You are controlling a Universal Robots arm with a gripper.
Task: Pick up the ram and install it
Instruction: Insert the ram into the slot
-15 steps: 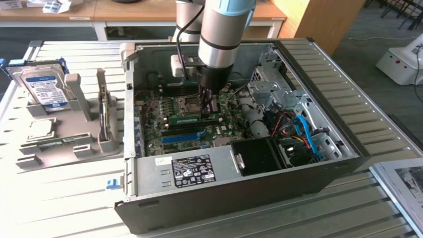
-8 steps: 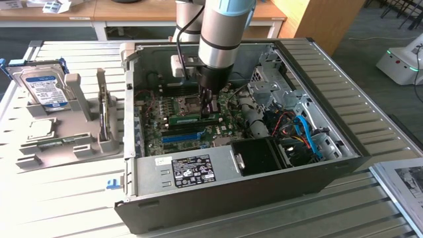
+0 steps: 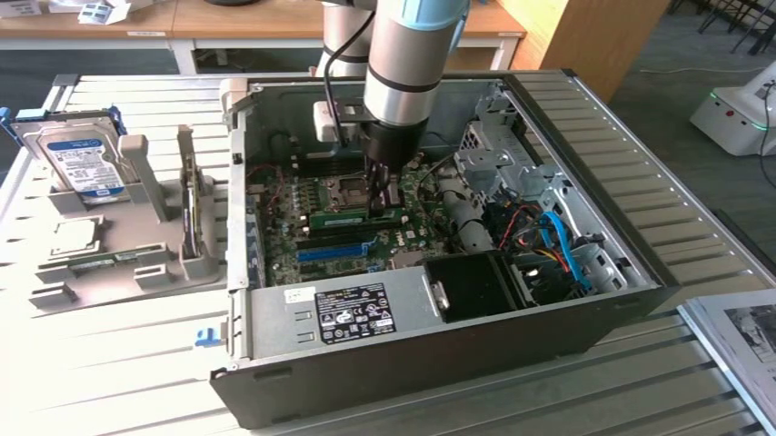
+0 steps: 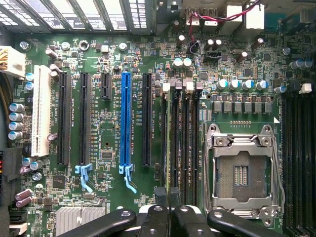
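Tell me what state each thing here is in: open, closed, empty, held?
Black computer case, open, lying on its side.
Slim green ram stick, gripped, on edge over the black memory slots.
Robot's black tool, closed on that stick.
Long blue plastic slot, empty.
Silver processor socket, empty.
Blue-labelled hard drive, upright in a grey stand.

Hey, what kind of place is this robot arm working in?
Probably a robotics lab or workshop: an open black desktop computer case sits on a slatted white metal table, beside a grey plastic parts stand holding a silver hard drive, with wooden desks behind.
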